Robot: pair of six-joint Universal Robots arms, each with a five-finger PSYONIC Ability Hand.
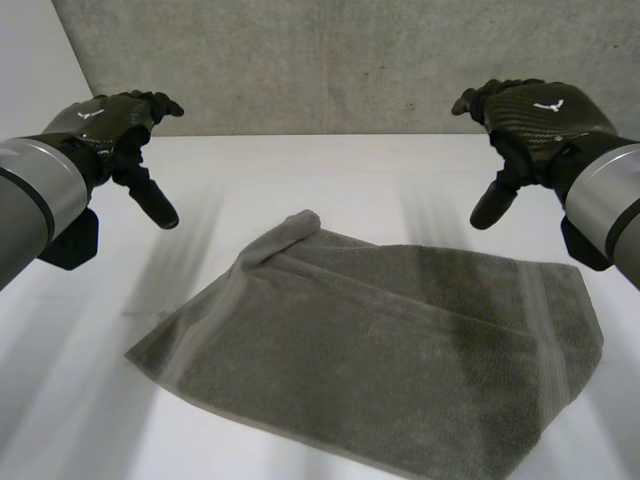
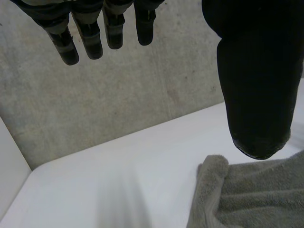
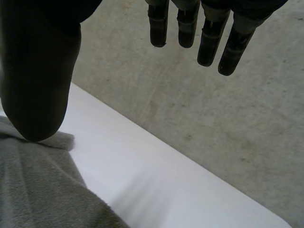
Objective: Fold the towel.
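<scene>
Fingers straight in wrist views, off towel

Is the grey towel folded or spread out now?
Mostly spread: the grey terry towel lies flat on the white table, one far corner bunched.

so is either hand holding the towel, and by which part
Nothing is held: left hand and right hand are both open, clear of the towel on the table.

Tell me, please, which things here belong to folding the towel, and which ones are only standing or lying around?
For the job:
- towel, grey, spread on the table, its far corner rumpled
- left hand, open, held above the table, apart from the towel
- right hand, open, likewise apart

Not part of it:
- table, white, only the surface
- wall, concrete, behind
</scene>
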